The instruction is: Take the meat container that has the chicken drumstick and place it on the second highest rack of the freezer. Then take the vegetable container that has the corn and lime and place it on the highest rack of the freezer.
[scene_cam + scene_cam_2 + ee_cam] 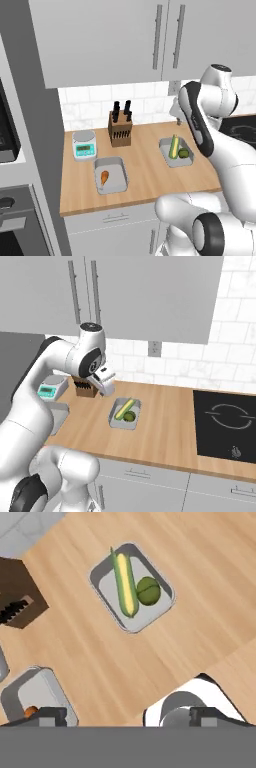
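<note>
Hand view: corn [125, 582] beside lime [148, 591]; no legible labels

Worktop [145, 172]: light wood, visible grain, matt. Both trays look like dull grey metal, smooth: meat tray [111, 175] nr front-left edge, veg tray [176, 152] twd right edge. Corn [126, 586]: yellow w/ green husk, matt; lime [148, 591] dimpled-looking skin. Knife block [120, 129] at back edge: dark wood. Wall tiles [235, 356] white, slight gloss. Hob [227, 427] black, glassy. Cabinet doors [110, 40] flat grey, matt.
</note>
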Robot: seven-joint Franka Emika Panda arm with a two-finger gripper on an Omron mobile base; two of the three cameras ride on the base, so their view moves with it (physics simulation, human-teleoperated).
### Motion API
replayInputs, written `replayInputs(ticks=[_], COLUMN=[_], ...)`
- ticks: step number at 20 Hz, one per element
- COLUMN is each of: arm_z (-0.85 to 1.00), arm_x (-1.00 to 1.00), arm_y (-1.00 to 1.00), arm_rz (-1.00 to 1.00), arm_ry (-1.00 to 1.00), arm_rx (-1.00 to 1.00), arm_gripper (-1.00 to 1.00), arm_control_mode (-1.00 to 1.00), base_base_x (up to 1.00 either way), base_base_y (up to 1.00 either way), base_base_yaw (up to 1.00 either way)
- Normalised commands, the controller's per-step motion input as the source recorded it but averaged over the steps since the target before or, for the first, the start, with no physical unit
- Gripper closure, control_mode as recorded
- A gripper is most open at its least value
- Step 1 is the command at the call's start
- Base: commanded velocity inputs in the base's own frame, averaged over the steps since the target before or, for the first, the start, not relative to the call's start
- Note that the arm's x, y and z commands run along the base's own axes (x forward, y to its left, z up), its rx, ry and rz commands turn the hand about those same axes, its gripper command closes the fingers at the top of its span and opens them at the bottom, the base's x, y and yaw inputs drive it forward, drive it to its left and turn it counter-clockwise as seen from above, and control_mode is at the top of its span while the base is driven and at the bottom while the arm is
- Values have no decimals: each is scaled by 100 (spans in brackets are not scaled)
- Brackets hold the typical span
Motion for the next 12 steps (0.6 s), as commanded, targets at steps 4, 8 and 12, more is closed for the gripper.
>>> replayInputs(ticks=[4, 8, 12], arm_z=[-41, -34, -53], arm_x=[-18, -2, 3], arm_y=[-86, -42, -1], arm_rz=[-53, -19, -2], arm_ry=[23, 12, 12], arm_rx=[24, 15, 4], arm_gripper=[-100, -100, -100], arm_control_mode=[-100, -100, -100], base_base_x=[0, 0, 0], base_base_y=[0, 0, 0], base_base_yaw=[0, 0, 0])
